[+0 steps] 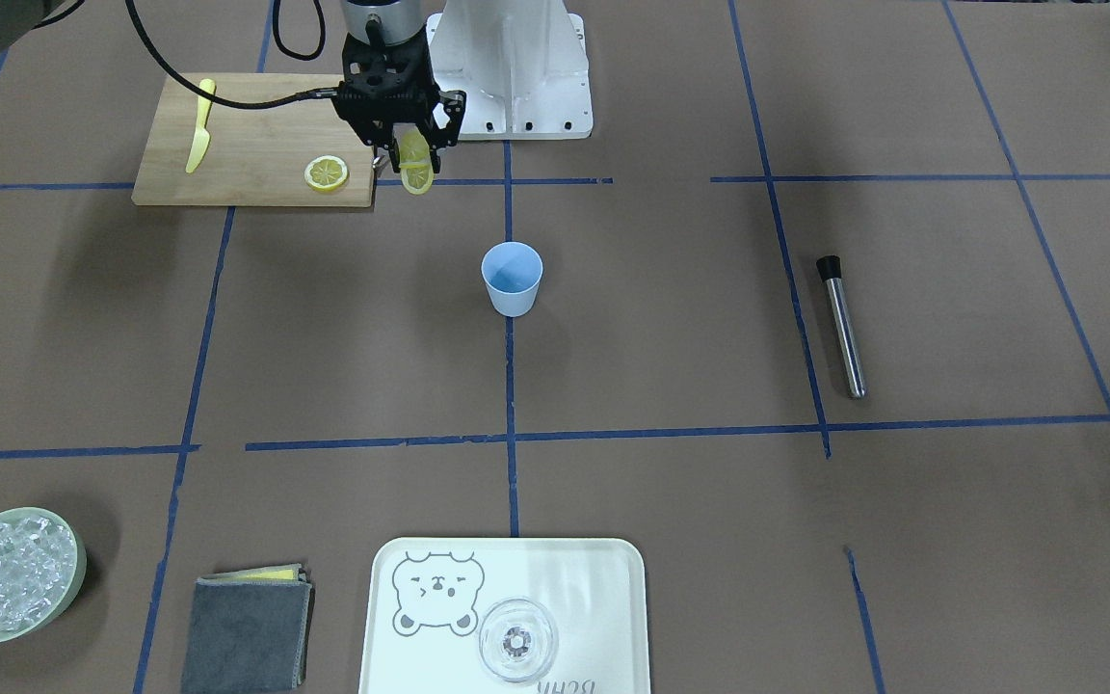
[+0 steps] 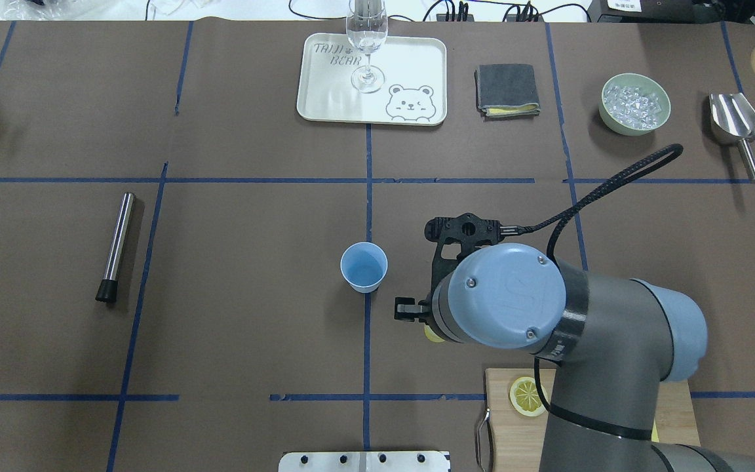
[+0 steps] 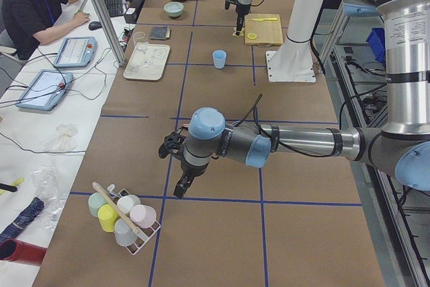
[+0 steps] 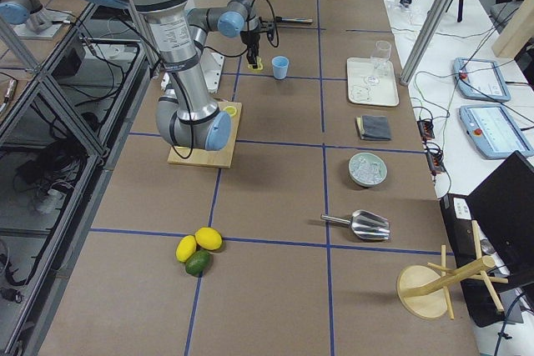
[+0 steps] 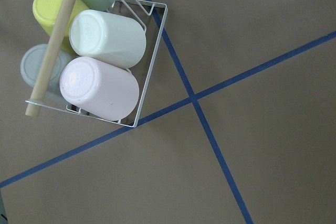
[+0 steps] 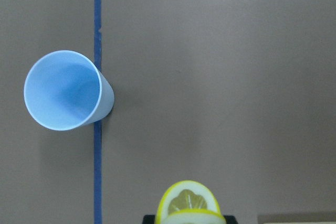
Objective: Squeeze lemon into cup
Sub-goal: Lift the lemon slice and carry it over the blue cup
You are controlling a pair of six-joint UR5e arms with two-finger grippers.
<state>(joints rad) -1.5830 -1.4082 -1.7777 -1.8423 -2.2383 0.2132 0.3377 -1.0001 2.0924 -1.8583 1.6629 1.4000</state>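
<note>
My right tool (image 1: 409, 159) sits upper left of centre in the front view, pinched narrow on the lemon (image 1: 416, 170). Slice is held on edge, just past the cutting board (image 1: 227, 145) at its right end. The cup (image 1: 512, 278) stands upright on the tabletop (image 1: 709, 337) near frame centre, below & right of the slice, well apart from it. 2nd slice (image 1: 326, 173) lies flat on the board. My left tool (image 3: 180, 189) is lower left in the side view, near the cup rack (image 3: 124, 216). Wide or narrow, can't tell.

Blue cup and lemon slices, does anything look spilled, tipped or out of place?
Nothing stands out. The cup stands upright, no spill around it; the right gripper holds the lemon above the table, and the second slice lies flat on the cutting board.
</note>
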